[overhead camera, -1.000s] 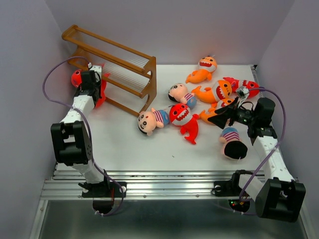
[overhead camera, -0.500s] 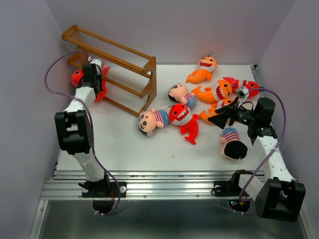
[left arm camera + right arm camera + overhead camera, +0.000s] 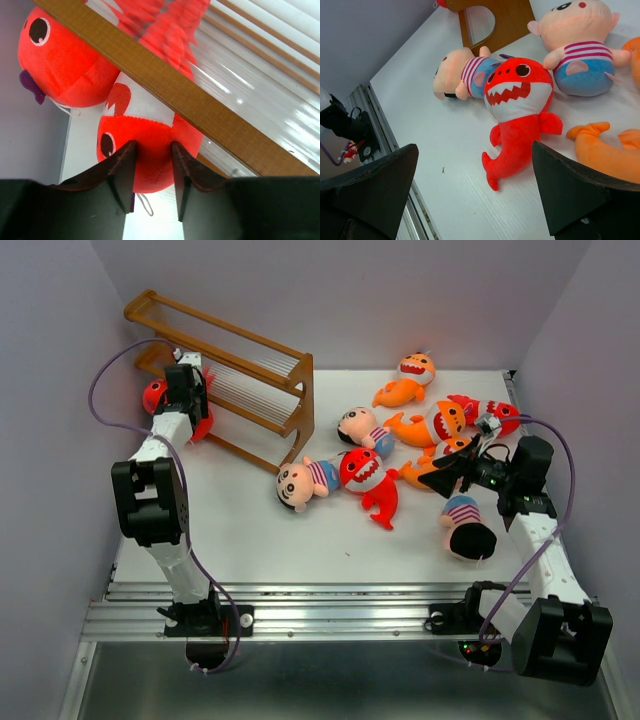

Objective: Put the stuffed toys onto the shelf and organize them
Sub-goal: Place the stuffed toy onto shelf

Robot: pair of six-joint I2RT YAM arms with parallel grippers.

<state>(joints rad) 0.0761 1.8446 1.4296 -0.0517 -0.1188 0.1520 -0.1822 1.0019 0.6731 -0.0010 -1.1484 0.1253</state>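
Red plush shark with white belly (image 3: 142, 130) lying at left end of brown wooden three-tier shelf (image 3: 175, 95). Tail is reaching over pale rod slats (image 3: 260, 85), rail crossing its body; which tier, unclear. Second red shark (image 3: 65, 65) lying just beside it, near wall. Left gripper (image 3: 153, 152) fingers touching both sides of first shark's head; clamping or loosened, cannot tell. Striped-shirt boy plushes (image 3: 300, 483) and orange sharks (image 3: 405, 378) lying on white table (image 3: 250, 540). Right gripper (image 3: 452, 472) hovering over them, jaws spread wide, holding nothing.
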